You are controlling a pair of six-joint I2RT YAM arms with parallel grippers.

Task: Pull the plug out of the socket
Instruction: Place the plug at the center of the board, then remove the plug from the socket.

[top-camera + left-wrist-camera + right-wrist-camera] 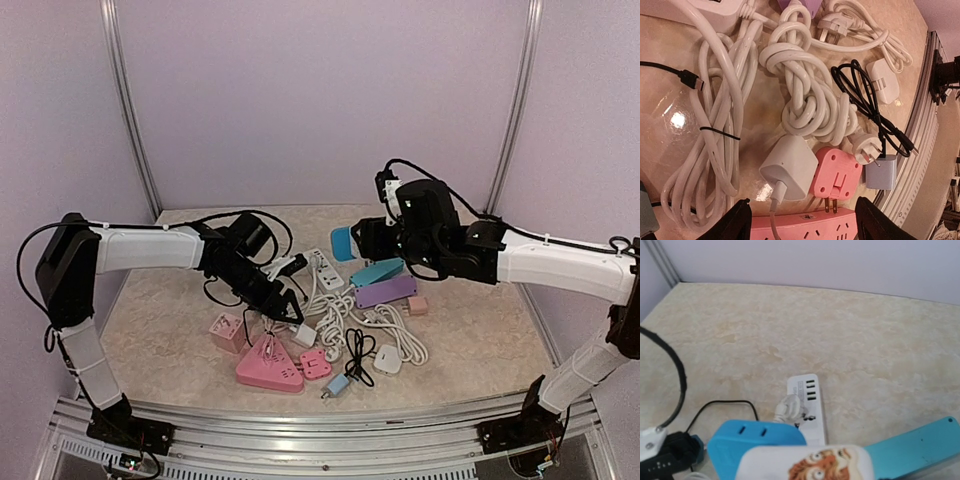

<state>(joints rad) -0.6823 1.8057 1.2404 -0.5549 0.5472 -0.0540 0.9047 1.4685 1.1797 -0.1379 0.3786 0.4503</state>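
The white charger plug (789, 167) lies on the table (660, 40), touching a pink adapter (836, 177) at its 3 o'clock, with the pink power strip (805, 229) at its 6 o'clock. The left gripper (801, 212) stands wide open over them and holds nothing. The right gripper (365, 240) is beside a blue socket block (343, 243); I cannot tell whether it grips it.

Four strips: one white power strip (325, 268), one teal power strip (377, 272), one purple power strip (386, 291), one pink triangular power strip (268, 368). One blue socket block (343, 243), one pink cube socket (227, 332), one pink adapter (317, 364), one small pink block, two white chargers (303, 335) (388, 360), one grey-blue charger (337, 385), two black cables (358, 352).
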